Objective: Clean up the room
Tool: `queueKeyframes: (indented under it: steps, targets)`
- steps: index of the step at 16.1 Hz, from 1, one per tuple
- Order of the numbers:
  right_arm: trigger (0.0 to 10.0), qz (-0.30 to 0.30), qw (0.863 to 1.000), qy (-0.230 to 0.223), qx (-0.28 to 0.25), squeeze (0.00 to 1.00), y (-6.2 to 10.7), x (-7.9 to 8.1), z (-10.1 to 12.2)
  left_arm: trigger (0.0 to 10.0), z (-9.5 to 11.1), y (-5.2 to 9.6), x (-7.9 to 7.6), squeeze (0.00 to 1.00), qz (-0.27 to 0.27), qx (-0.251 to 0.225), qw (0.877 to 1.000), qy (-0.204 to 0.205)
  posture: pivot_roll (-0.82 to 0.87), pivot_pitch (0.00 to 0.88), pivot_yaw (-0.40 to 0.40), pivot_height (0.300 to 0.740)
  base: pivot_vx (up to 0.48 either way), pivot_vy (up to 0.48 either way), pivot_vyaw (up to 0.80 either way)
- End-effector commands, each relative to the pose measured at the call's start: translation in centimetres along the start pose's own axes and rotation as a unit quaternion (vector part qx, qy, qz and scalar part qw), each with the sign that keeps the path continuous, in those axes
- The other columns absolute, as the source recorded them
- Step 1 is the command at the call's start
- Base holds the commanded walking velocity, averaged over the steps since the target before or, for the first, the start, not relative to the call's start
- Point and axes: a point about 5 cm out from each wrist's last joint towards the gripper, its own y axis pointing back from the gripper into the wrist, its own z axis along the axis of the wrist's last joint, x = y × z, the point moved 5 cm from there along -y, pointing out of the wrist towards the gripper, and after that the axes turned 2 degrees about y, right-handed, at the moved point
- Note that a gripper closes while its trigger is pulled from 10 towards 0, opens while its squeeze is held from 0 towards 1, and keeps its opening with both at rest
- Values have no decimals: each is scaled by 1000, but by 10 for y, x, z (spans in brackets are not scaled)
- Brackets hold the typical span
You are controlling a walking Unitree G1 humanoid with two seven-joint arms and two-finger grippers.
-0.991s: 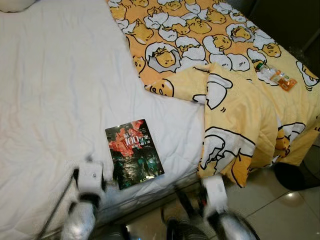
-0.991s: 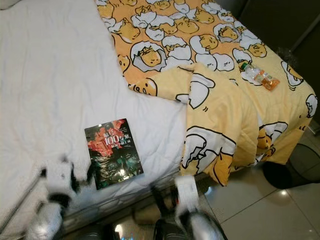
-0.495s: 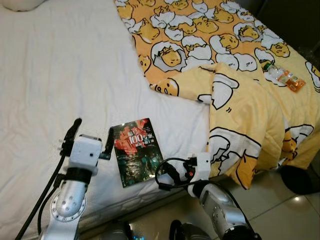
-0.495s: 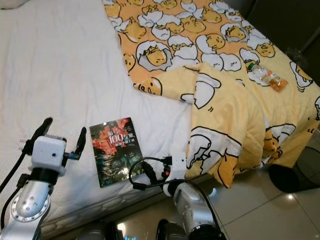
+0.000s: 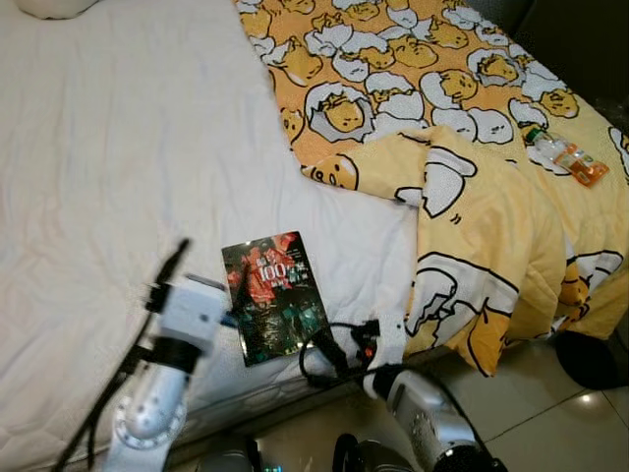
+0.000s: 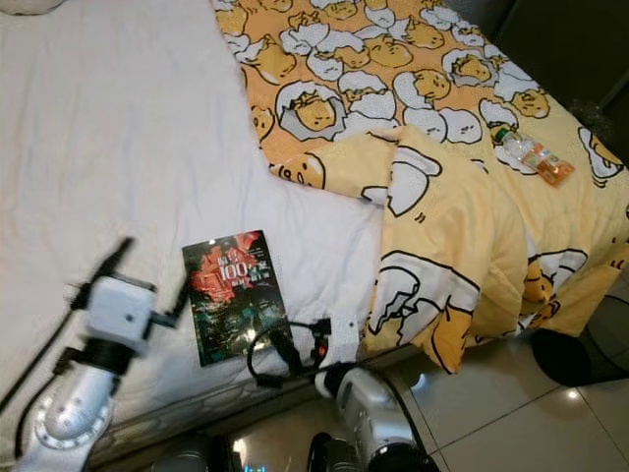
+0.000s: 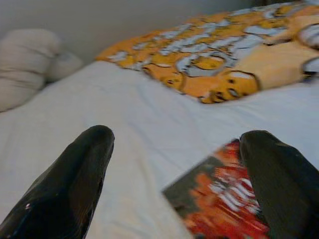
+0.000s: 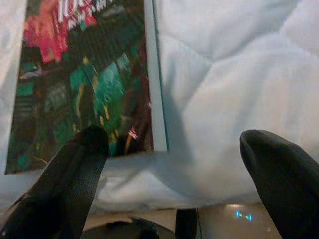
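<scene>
little of the tidying looks done: the book [image 5: 273,310] lies flat near the bed [image 5: 108,177] edge, a bottle [image 5: 563,157] rests well apart on the rumpled blanket [image 5: 462,216], and nothing is held. our left tool [image 5: 206,285] hovers just beside the book's left edge, fingers [image 7: 75,184] spread wide, one tip over the cover. our right tool [image 8: 169,164] reaches up from below the mattress edge at the book's near corner, also wide and empty. we judge the book is next.
</scene>
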Motion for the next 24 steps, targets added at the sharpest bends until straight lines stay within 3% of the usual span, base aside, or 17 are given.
queueKeyframes:
  steps: [1, 4, 6, 7, 8, 11, 13, 15, 16, 18, 19, 20, 24]
  targets:
    - [10000, 31, 998, -46, -8, 0, -14, 36, -9, 10000, 5, 2, -4, 0, -8, -4, 1000, 4, 250, 173, -99, 740, 0, 0, 0]
    - [10000, 53, 998, -33, -1, 0, -21, 53, -12, 10000, 3, 4, 1, 0, -6, 0, 1000, -3, 262, 181, -98, 740, 0, 0, 0]
    - [10000, 67, 998, -19, -3, 0, -25, 62, -9, 10000, -2, 7, -11, 0, -41, 16, 998, 36, 264, 183, -99, 740, 0, 0, 0]
    - [10000, 76, 997, -20, -3, 0, -28, 69, -8, 10000, -13, 18, -33, 0, -104, 44, 992, 58, 270, 185, -99, 740, 0, 0, 0]
    - [10000, 80, 996, -27, 0, 0, -30, 73, -9, 10000, -22, 26, -43, 0, -127, 68, 987, 76, 272, 186, -101, 740, 0, 0, 0]
    - [10000, 85, 996, -39, 9, 0, -33, 80, -13, 10000, -24, 27, -37, 0, -115, 70, 988, 70, 284, 191, -105, 740, 0, 0, 0]
    - [10000, 73, 997, -4, -13, 0, -32, 77, -7, 10000, -21, 27, -35, 0, -118, 63, 989, 62, 283, 191, -107, 740, 0, 0, 0]
    - [10000, 46, 990, 123, -56, 0, -25, 69, 4, 10000, -21, 28, -37, 0, -123, 60, 989, 59, 269, 189, -105, 740, 0, 0, 0]
    - [10000, 44, 985, 148, -75, 0, -21, 68, 10, 10000, -21, 27, -38, 0, -124, 62, 988, 64, 261, 189, -104, 740, 0, 0, 0]
    - [10000, 27, 989, 114, -89, 0, -16, 62, 14, 10000, -25, 27, -40, 0, -123, 71, 987, 79, 258, 189, -105, 740, 0, 0, 0]
    - [10000, 29, 995, 57, -82, 0, -7, 63, 4, 10000, -28, 28, -39, 0, -119, 77, 987, 82, 253, 188, -102, 740, 0, 0, 0]
    - [10000, 37, 997, 8, -73, 0, 1, 67, -7, 10000, -30, 28, -38, 0, -117, 78, 987, 81, 251, 188, -100, 740, 0, 0, 0]
    - [10000, 73, 992, -92, -42, 0, 10, 92, -30, 10000, -22, 25, -31, 0, -120, 51, 991, 40, 253, 182, -85, 740, 0, 0, 0]
